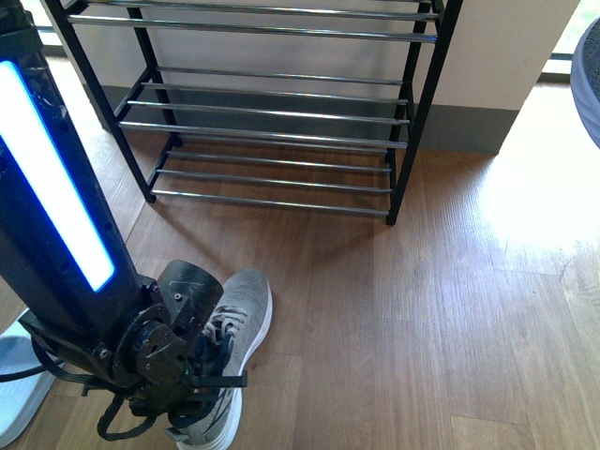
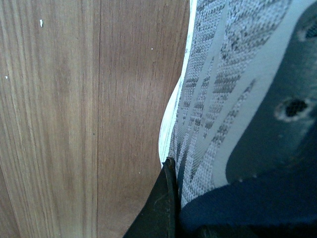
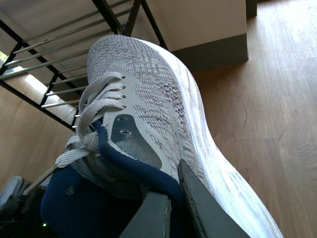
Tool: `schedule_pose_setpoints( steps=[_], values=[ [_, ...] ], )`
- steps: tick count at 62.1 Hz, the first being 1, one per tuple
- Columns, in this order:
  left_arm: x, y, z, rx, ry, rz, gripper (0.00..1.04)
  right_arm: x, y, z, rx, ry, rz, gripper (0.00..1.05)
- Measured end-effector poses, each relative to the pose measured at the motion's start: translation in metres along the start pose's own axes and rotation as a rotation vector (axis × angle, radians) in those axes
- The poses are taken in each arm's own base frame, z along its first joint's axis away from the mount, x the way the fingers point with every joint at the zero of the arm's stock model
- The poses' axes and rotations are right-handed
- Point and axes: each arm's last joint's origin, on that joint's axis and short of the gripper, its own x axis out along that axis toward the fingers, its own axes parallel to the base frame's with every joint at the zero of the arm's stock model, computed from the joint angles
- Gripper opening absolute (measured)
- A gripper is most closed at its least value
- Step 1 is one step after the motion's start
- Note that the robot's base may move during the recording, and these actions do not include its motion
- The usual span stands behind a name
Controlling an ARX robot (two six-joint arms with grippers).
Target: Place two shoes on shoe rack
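Observation:
A grey sneaker (image 1: 242,314) lies on the wood floor at the lower left, toe toward the shoe rack (image 1: 272,112). My left gripper (image 1: 199,375) is shut on its heel end. In the left wrist view one dark finger (image 2: 162,208) presses against the knit side and navy collar of that sneaker (image 2: 223,99). In the right wrist view my right gripper (image 3: 171,198) is shut on the navy collar of a second grey sneaker (image 3: 148,99). This sneaker is lifted off the floor, toe toward the rack (image 3: 54,82). A pale blue slide (image 1: 19,384) lies at the left edge.
The rack stands against a pale wall (image 1: 487,47) with a grey skirting. Bare wood floor (image 1: 469,309) spreads between me and the rack and off to the right. A blurred grey-blue shape (image 1: 589,84) cuts in at the right edge of the front view.

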Motion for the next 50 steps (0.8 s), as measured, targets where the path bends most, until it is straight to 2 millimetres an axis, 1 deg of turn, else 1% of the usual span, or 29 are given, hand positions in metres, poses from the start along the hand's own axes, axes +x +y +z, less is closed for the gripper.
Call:
schedule_pose_setpoints(
  steps=[3, 6, 11, 14, 15, 16, 21, 22, 25, 28, 31, 32, 34, 41, 47, 50],
  values=[
    [-0.006, 0.003, -0.001, -0.011, -0.009, 0.001, 0.02, 0.000, 0.000, 0.000, 0.000, 0.000, 0.000, 0.01],
    [-0.020, 0.007, 0.002, -0.026, -0.046, 0.008, 0.02, 0.000, 0.000, 0.000, 0.000, 0.000, 0.000, 0.01],
    [-0.060, 0.014, 0.017, -0.038, -0.182, 0.028, 0.02, 0.000, 0.000, 0.000, 0.000, 0.000, 0.000, 0.01],
    [-0.079, 0.017, 0.022, -0.039, -0.242, 0.033, 0.02, 0.000, 0.000, 0.000, 0.000, 0.000, 0.000, 0.01],
    [-0.088, 0.018, 0.025, -0.040, -0.272, 0.034, 0.02, 0.000, 0.000, 0.000, 0.000, 0.000, 0.000, 0.01],
    [-0.093, 0.019, 0.026, -0.040, -0.286, 0.035, 0.02, 0.000, 0.000, 0.000, 0.000, 0.000, 0.000, 0.01],
    [-0.132, 0.025, 0.027, -0.039, -0.390, 0.041, 0.02, 0.000, 0.000, 0.000, 0.000, 0.000, 0.000, 0.01],
    [-0.136, 0.025, 0.026, -0.039, -0.402, 0.044, 0.02, 0.000, 0.000, 0.000, 0.000, 0.000, 0.000, 0.01],
    [-0.159, 0.031, 0.021, -0.047, -0.457, 0.068, 0.02, 0.000, 0.000, 0.000, 0.000, 0.000, 0.000, 0.01],
    [-0.176, 0.036, 0.014, -0.055, -0.495, 0.088, 0.02, 0.000, 0.000, 0.000, 0.000, 0.000, 0.000, 0.01],
    [-0.197, 0.044, 0.005, -0.070, -0.540, 0.110, 0.02, 0.000, 0.000, 0.000, 0.000, 0.000, 0.000, 0.01],
    [-0.201, 0.045, 0.003, -0.074, -0.549, 0.115, 0.02, 0.000, 0.000, 0.000, 0.000, 0.000, 0.000, 0.01],
    [-0.218, 0.051, -0.004, -0.083, -0.583, 0.135, 0.02, 0.000, 0.000, 0.000, 0.000, 0.000, 0.000, 0.01],
    [-0.259, 0.064, -0.024, -0.108, -0.673, 0.157, 0.02, 0.000, 0.000, 0.000, 0.000, 0.000, 0.000, 0.01],
    [-0.309, 0.076, -0.050, -0.135, -0.800, 0.173, 0.02, 0.000, 0.000, 0.000, 0.000, 0.000, 0.000, 0.01],
    [-0.328, 0.082, -0.060, -0.153, -0.860, 0.192, 0.02, 0.000, 0.000, 0.000, 0.000, 0.000, 0.000, 0.01]
  ],
)
